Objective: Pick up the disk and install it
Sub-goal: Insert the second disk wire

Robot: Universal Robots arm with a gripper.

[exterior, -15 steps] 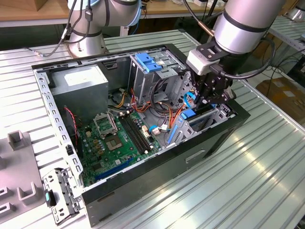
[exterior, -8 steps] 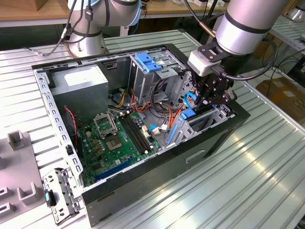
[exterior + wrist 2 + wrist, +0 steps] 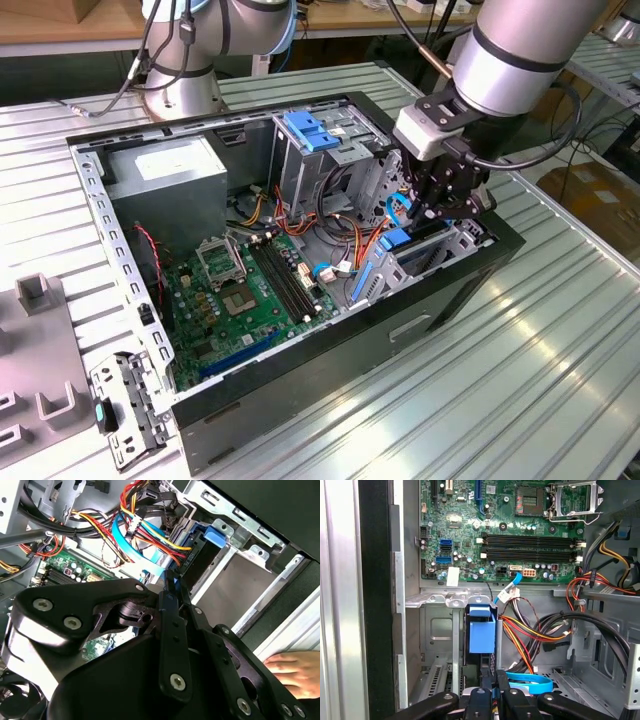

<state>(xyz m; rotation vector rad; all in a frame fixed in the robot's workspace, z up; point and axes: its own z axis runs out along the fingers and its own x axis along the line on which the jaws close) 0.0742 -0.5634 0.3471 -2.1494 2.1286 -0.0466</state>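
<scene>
**Disk Seated in Bay, Gripper at Its Edge**

The case (image 3: 300, 400) lies open on the table (image 3: 560, 380). The arm (image 3: 520, 50) reaches into the drive bay (image 3: 455, 245) at the exterior view's right. The board (image 3: 250, 290) sits bare beside the bay. The disk (image 3: 482, 635) stands edge-up inside the bay, largely inserted. The gripper (image 3: 495, 692) sits at its upper edge, jaws drawn close together on or just above it; a firm grasp cannot be confirmed. Full seating remains unverified. A hand (image 3: 295, 670) rests outside the case.
</scene>
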